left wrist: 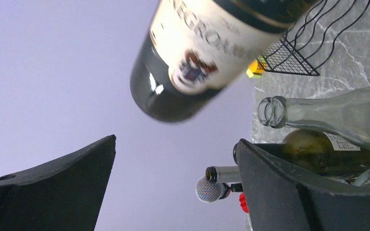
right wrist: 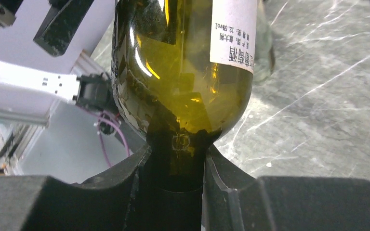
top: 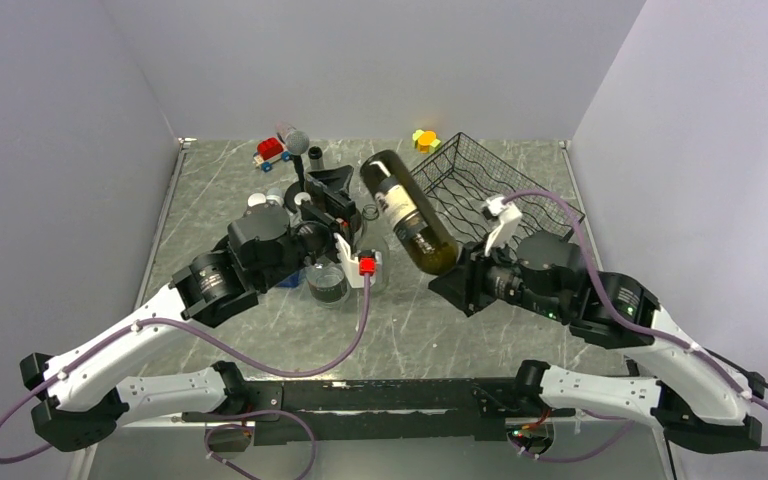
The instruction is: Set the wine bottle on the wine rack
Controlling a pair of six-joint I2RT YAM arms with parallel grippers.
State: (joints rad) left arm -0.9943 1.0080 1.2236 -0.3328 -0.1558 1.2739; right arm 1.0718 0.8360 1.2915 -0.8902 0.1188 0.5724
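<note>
A dark olive-green glass wine bottle with a white paper label (top: 408,212) is held in the air above a grey marbled table (top: 410,330), tilted, with its base pointing up and towards the back wall. The right gripper (right wrist: 176,168) is clamped on the bottle's narrow neck, one black finger pressed against each side. The bottle sits just beside the left edge of the black thin-wire wine rack with wavy tiers (top: 505,185) and does not rest in it. The left gripper (left wrist: 176,144) has its fingers spread wide with nothing between them, below the bottle's base. A clear glass bottle (left wrist: 327,115) stands upright nearby. The wine bottle is likely rigid, smooth, slippery and breakable. Light glows through the glass, so it may be empty, though that is uncertain. Held only by the neck, the wide body hangs far from the grip and could swing or slide. Supporting the broad body would probably steady it.
</note>
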